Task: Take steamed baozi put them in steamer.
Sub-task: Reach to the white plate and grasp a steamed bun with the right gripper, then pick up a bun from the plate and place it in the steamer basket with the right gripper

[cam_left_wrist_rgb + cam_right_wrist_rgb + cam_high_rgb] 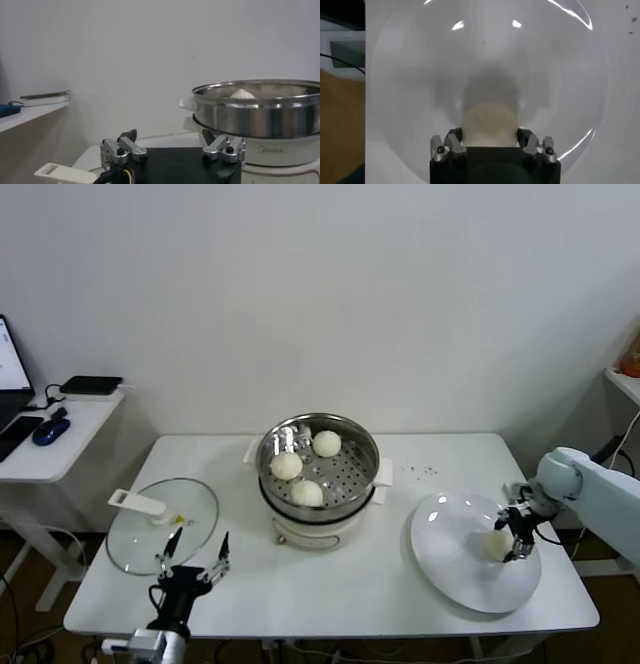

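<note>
White plate point(450, 569); smooth, seemingly domed baozi point(495, 544)

There are four small round cream-white buns. Three of them point(287, 466) point(326, 443) point(307, 493) sit in the one shiny round metal steamer pot point(362, 474). The fourth bun point(495, 544) is on the one big white round plate point(445, 554). There is one flat round glass lid point(135, 534) with a white handle. There is one white table point(350, 584) under it all, and two smaller white side tables point(60, 439). The robot has two grippers, one left point(195, 556) and one right point(518, 534).
</note>
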Controlling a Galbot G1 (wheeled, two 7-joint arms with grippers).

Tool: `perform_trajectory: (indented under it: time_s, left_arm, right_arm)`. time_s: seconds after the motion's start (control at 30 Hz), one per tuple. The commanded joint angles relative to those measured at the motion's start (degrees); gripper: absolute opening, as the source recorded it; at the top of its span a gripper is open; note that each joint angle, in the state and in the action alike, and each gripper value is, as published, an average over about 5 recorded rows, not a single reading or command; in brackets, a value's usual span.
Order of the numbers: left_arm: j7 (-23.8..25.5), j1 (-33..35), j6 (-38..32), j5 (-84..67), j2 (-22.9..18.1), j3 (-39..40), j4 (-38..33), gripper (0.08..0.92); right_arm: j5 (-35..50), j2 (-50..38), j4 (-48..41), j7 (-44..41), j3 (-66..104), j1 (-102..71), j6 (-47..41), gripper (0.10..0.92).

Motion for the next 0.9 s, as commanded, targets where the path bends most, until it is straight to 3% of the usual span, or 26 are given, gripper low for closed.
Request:
perform_trajectory:
  time_s: [0.03,0.23,0.43,0.9]
  left_arm:
    - [0.0,-0.1,0.0,-0.1,0.1,-0.1,0.0,0.823]
    - [0.0,-0.2,-0.1,-0.1,0.0,0.1,0.2,0.823]
    - [0.0,0.0,-0.1,0.0,0.0,0.6,-0.1,0.823]
    - [-0.1,-0.4,-0.6,0.6,0.2,1.9,-1.3,0.823]
  right_arm:
    - [1.9,-0.6,0.9,-0.1,-0.9,2.1,-0.1,0.696]
    - [8.6,-1.7,3.8,-0.2,-6.9,11.8,-1.4,0.695]
    - [20.9,-0.4,6.0,0.0,-17.9,26.1,-4.4,0.696]
    - [44.6,14.6,7.6,0.8,-39.5,52.4,-8.7,0.696]
